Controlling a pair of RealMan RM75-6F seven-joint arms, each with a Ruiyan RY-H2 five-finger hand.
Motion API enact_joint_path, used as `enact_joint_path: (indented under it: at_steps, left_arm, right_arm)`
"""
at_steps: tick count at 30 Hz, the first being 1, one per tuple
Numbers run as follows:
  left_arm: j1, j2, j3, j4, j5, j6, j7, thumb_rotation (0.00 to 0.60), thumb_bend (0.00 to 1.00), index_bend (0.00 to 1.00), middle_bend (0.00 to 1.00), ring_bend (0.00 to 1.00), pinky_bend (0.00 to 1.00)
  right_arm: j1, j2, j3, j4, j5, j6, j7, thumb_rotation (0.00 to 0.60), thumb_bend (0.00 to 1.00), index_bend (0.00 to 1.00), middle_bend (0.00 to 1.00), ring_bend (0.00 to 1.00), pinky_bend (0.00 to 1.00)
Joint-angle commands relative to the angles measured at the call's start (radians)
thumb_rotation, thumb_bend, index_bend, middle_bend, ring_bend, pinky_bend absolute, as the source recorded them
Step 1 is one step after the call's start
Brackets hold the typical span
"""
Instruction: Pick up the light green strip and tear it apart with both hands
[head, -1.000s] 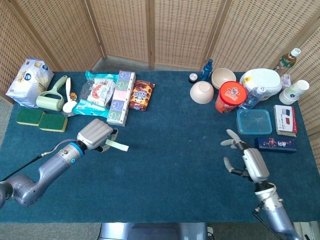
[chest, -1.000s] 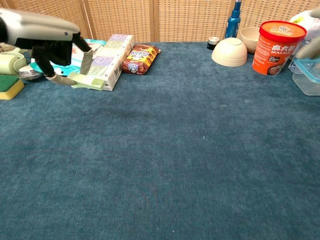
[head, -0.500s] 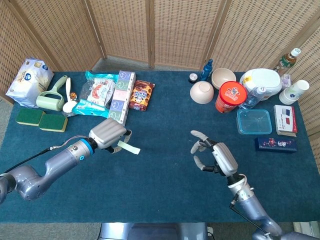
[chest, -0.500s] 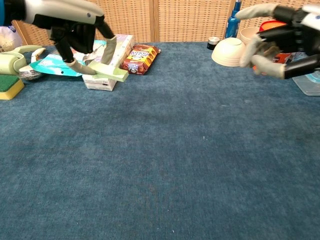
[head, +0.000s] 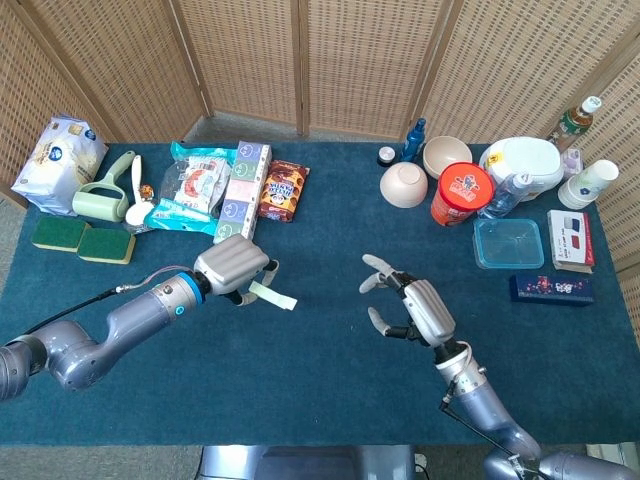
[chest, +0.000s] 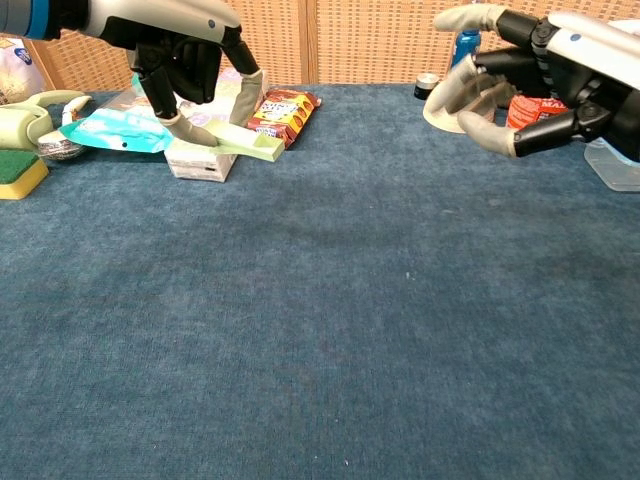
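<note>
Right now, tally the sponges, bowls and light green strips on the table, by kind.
sponges: 2
bowls: 2
light green strip: 1
Total: 5

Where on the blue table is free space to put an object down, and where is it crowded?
Free: the blue tablecloth in the near half, in front of both hands. Crowded: back left around the green sponges and snack packets, back right around the red cup and clear plastic box.

Head cam: high, looks down. Chest cam: low, prob. closer. Both share table (head: 320, 370).
</note>
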Motion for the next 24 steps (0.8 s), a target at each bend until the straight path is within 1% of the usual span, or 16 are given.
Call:
enact_joint_path:
  at_steps: [1,2,3,4,5,6,8,10,11,13,15,22,24]
  left_arm:
    - [-0.010,-0.001,0.000,-0.001,-0.009,-0.003,0.004,0.600,0.47,0.72,1.00,1.00,1.00]
    - [-0.015,-0.002,0.000,0.001,-0.013,-0.004,0.005,0.600,0.47,0.72,1.00,1.00,1.00]
    - [-0.018,-0.002,0.000,0.002,-0.016,-0.005,0.006,0.600,0.47,0.72,1.00,1.00,1.00]
    - [-0.021,-0.002,0.001,0.003,-0.020,-0.007,0.006,0.600,0.47,0.72,1.00,1.00,1.00]
    - [-0.025,-0.002,0.002,0.004,-0.023,-0.009,0.006,0.600,0.47,0.72,1.00,1.00,1.00]
    - [-0.028,-0.003,0.002,0.005,-0.026,-0.010,0.006,0.600,0.47,0.72,1.00,1.00,1.00]
    - [-0.033,-0.003,0.003,0.007,-0.030,-0.011,0.008,0.600,0.47,0.72,1.00,1.00,1.00]
    - [-0.041,-0.003,0.005,0.010,-0.036,-0.016,0.010,0.600,0.47,0.72,1.00,1.00,1.00]
    - [-0.045,-0.003,0.005,0.012,-0.039,-0.018,0.011,0.600,0.47,0.72,1.00,1.00,1.00]
    - [-0.052,-0.005,0.007,0.014,-0.046,-0.021,0.012,0.600,0.47,0.72,1.00,1.00,1.00]
    - [-0.059,-0.007,0.008,0.016,-0.050,-0.023,0.013,0.600,0.47,0.72,1.00,1.00,1.00]
    - [-0.085,-0.016,0.013,0.025,-0.067,-0.031,0.022,0.600,0.47,0.72,1.00,1.00,1.00]
    - [-0.093,-0.018,0.015,0.028,-0.073,-0.032,0.025,0.600,0.47,0.72,1.00,1.00,1.00]
  right_arm:
    - [0.008,-0.004,0.004,0.002,0.007,-0.004,0.000,0.600,0.46,0.00,0.28,0.22,0.16]
    - [0.011,-0.005,0.005,0.009,0.010,-0.005,-0.009,0.600,0.46,0.00,0.31,0.26,0.22]
    - [0.013,-0.009,0.006,0.014,0.010,-0.002,-0.014,0.600,0.46,0.00,0.37,0.34,0.30]
    - [0.015,-0.013,0.006,0.018,0.010,0.000,-0.016,0.600,0.46,0.00,0.48,0.45,0.42]
    - [0.017,-0.014,0.005,0.021,0.010,0.000,-0.015,0.600,0.46,0.00,0.59,0.56,0.51]
    - [0.019,-0.015,0.004,0.023,0.010,-0.001,-0.012,0.600,0.46,0.00,0.68,0.64,0.58]
    - [0.021,-0.020,0.004,0.030,0.008,0.006,-0.010,0.600,0.45,0.01,0.82,0.78,0.67]
    - [0.024,-0.029,0.005,0.040,0.006,0.013,-0.011,0.600,0.44,0.04,0.91,0.87,0.74]
    - [0.027,-0.031,0.005,0.043,0.004,0.016,-0.013,0.600,0.43,0.08,0.96,0.90,0.78]
    - [0.032,-0.034,0.004,0.048,-0.002,0.019,-0.024,0.600,0.42,0.13,0.99,0.95,0.83]
    - [0.036,-0.036,0.004,0.050,-0.006,0.022,-0.041,0.600,0.42,0.15,1.00,0.97,0.85]
    - [0.046,-0.047,0.002,0.041,-0.008,0.033,-0.074,0.600,0.42,0.17,1.00,0.99,0.88]
    - [0.049,-0.047,-0.005,0.040,-0.011,0.028,-0.088,0.600,0.42,0.20,1.00,0.99,0.88]
